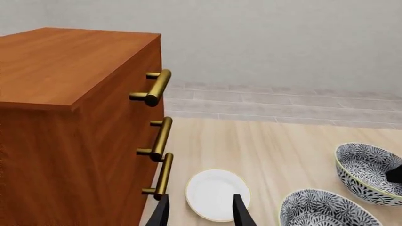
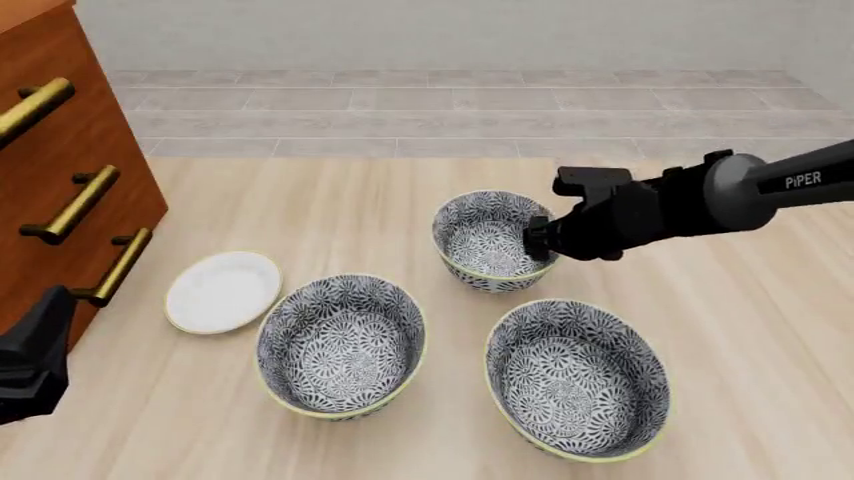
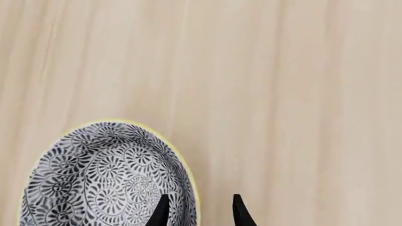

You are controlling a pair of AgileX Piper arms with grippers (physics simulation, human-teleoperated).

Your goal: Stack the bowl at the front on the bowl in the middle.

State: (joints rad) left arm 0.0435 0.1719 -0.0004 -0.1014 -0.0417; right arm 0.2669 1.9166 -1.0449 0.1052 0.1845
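The right pincer (image 3: 199, 214) is spread astride the back bowl's (image 2: 487, 235) rim. Close squarely on the wall, lift level, then centre over the middle bowl (image 2: 340, 345). The left pincer (image 1: 202, 214) hangs spread, empty.

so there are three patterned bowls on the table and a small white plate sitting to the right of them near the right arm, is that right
Not quite. The three patterned bowls are there, but the small white plate lies to their left, beside the wooden drawer cabinet, far from the right arm. The front view shows this.
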